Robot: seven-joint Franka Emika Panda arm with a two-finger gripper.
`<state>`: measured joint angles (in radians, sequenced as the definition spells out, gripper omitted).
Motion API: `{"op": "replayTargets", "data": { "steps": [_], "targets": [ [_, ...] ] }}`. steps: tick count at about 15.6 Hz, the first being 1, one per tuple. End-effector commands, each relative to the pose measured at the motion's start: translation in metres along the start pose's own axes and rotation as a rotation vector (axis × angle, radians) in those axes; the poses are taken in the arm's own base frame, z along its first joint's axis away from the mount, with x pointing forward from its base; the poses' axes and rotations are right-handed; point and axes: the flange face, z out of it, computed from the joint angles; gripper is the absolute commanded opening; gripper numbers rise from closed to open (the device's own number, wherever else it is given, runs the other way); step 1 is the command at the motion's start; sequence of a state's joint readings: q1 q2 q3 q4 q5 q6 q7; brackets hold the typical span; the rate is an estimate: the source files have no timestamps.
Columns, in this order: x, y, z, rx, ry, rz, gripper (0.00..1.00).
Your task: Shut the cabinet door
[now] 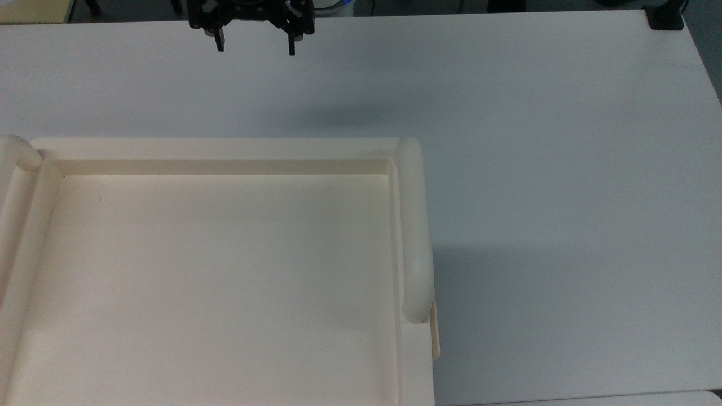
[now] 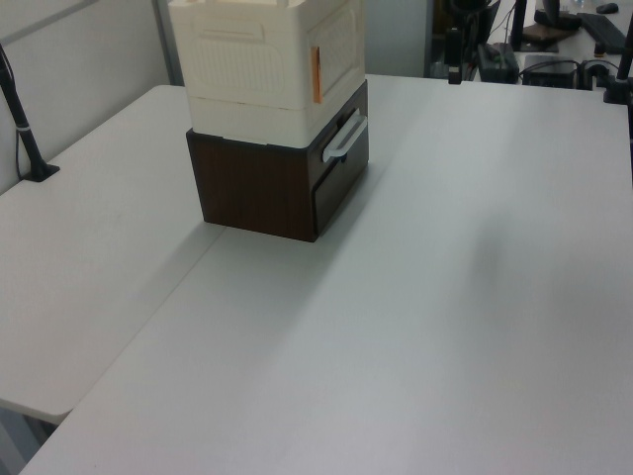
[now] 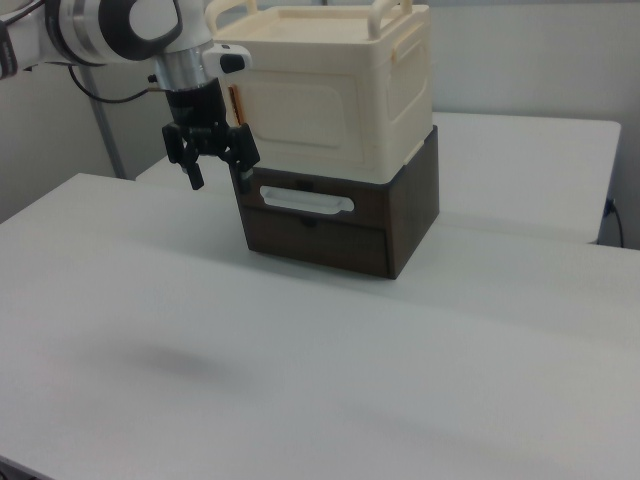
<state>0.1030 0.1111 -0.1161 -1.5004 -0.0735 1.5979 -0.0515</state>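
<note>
The cream cabinet [image 3: 330,90] stands on a dark brown drawer base [image 3: 340,225]. Its recessed tray top [image 1: 214,270] has thick rounded rails [image 1: 414,225]. The cabinet door [image 3: 300,115] is the framed panel on the front face, also seen as the cabinet door [image 2: 338,45]. It lies close against the cabinet, with an orange strip [image 2: 316,74] showing at one edge. My gripper [image 3: 220,165] hangs open and empty above the table, just off the right view's left corner of the cabinet. In the top view my gripper [image 1: 255,48] is beyond the tray's far edge.
The brown base has a drawer with a white handle [image 3: 305,203]. A short narrow cream strip [image 1: 435,332] sticks out at the top view's right side of the cabinet. A wide white table [image 1: 564,169] spreads around it. A black clamp [image 1: 665,17] sits at a table corner.
</note>
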Motion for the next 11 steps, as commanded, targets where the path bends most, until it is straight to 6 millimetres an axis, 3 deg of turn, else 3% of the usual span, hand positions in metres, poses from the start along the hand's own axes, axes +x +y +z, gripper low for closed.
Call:
{"op": "replayTargets", "data": {
  "steps": [1, 5, 11],
  "targets": [
    [-0.004, 0.005, -0.004, -0.014, 0.046, 0.025, 1.0],
    [-0.008, 0.022, -0.008, -0.007, 0.05, 0.058, 1.0],
    [-0.008, 0.016, -0.008, -0.004, 0.046, 0.048, 1.0]
  ]
}}
